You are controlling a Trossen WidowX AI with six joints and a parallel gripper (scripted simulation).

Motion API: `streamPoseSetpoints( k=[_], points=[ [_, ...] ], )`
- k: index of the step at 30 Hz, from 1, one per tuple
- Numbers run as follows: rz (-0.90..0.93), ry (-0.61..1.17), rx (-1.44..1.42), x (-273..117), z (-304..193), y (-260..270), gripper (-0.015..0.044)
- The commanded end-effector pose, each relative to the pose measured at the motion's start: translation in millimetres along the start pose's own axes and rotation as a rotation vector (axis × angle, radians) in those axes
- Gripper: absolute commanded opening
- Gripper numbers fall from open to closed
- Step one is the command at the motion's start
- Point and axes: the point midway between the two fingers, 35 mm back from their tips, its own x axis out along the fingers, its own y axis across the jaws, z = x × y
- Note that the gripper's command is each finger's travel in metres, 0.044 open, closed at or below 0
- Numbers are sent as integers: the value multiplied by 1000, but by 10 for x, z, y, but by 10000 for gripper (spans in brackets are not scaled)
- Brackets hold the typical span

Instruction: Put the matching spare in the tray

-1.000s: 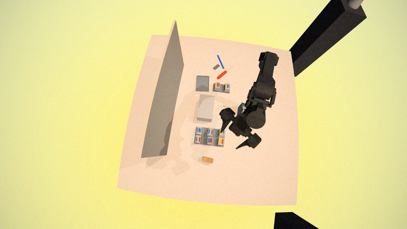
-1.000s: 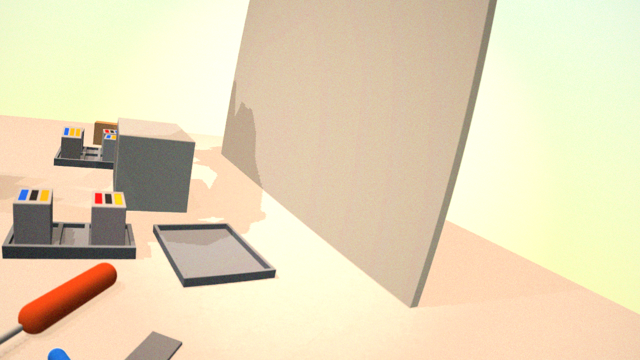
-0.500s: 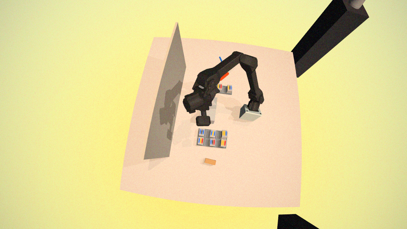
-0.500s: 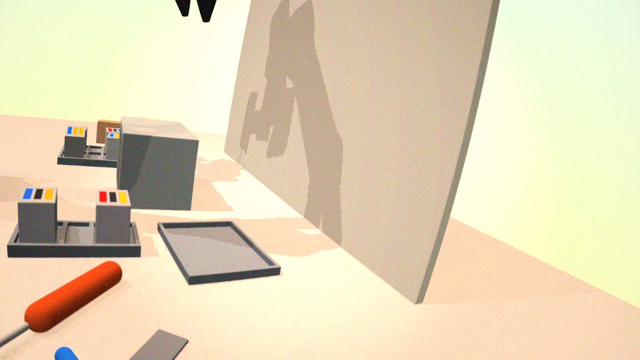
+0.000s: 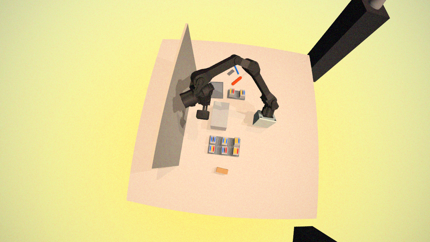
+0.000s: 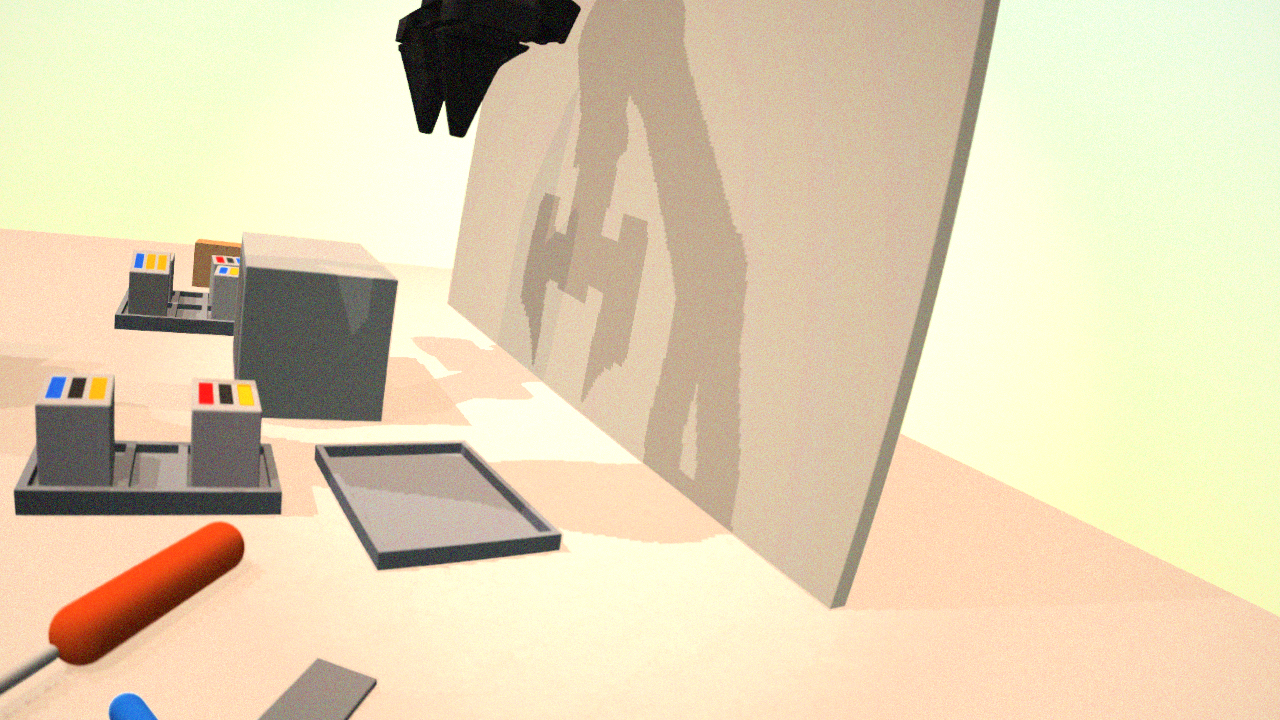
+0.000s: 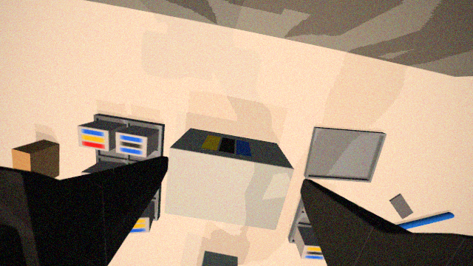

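The mounted unit, a grey box (image 5: pixel 220 115) (image 6: pixel 313 331) (image 7: pixel 225 186), stands between the racks. Its wall-facing back shows yellow, black and blue bars (image 7: pixel 227 145) in the wrist view. The tray (image 5: pixel 217 90) (image 6: pixel 438 501) (image 7: pixel 345 155) is flat and empty. A spare (image 5: pixel 242 93) (image 6: pixel 75 434) (image 7: pixel 314 253) with blue, black and yellow bars stands in the small rack (image 6: pixel 134 499). A spare (image 5: pixel 232 92) (image 6: pixel 225 434) with red, black and yellow bars stands beside it. Several other spares stand in the larger rack (image 5: pixel 218 150) (image 6: pixel 170 325). My gripper (image 6: pixel 442 134) (image 7: pixel 236 174) is open and empty, above the box.
A tall panel (image 5: pixel 168 129) (image 6: pixel 778 223) (image 7: pixel 332 22) stands behind the box and tray. An orange block (image 5: pixel 221 170) (image 7: pixel 21 159) lies beyond the larger rack. A red-handled screwdriver (image 5: pixel 236 80) (image 6: pixel 147 591), a blue rod (image 5: pixel 236 70) (image 7: pixel 429 221) and a grey plate (image 5: pixel 230 72) (image 7: pixel 401 206) lie near the tray.
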Motion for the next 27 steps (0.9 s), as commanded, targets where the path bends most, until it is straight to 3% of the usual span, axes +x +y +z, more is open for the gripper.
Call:
streamPoseSetpoints(
  k=[1,9,17,27],
  points=[
    [-6,-4,6,-7,10,-12,440],
    [-4,-5,43,-14,-20,-90,440],
    [18,-15,492,5,-531,-933,440],
    [3,-6,1098,312,-1496,-1690,440]
  ],
)
